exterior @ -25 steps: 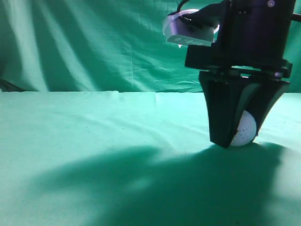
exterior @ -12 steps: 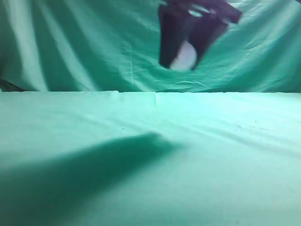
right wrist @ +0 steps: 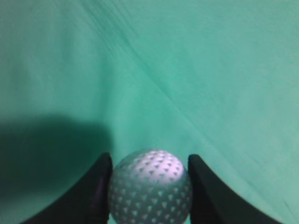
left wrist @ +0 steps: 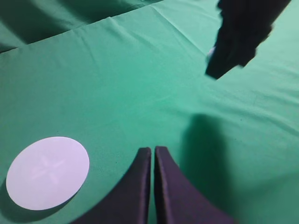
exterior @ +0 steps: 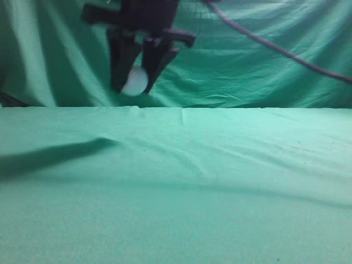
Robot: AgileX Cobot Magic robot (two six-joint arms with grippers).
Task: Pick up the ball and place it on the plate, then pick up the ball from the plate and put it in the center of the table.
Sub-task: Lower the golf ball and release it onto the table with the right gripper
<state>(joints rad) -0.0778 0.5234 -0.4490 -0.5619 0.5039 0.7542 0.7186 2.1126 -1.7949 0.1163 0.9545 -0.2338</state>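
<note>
My right gripper [exterior: 133, 85] is shut on the white dimpled ball [exterior: 135, 81] and holds it high above the green table, at the upper left of the exterior view. The right wrist view shows the ball [right wrist: 150, 186] clamped between the two black fingers [right wrist: 149, 161]. The right arm also shows in the left wrist view [left wrist: 240, 39] at the upper right, the ball mostly hidden behind it. My left gripper [left wrist: 153, 150] is shut and empty above the cloth. The white round plate [left wrist: 46, 171] lies flat at the lower left of the left wrist view, left of the left gripper.
A green cloth [exterior: 220, 181] covers the table and hangs as a backdrop [exterior: 264, 60]. A dark cable [exterior: 275, 48] runs across the upper right of the exterior view. The plate is out of the exterior view.
My right gripper has lifted the ball off the table at the right and carried it up and to the left across the exterior view. Its shadow has moved left too.
</note>
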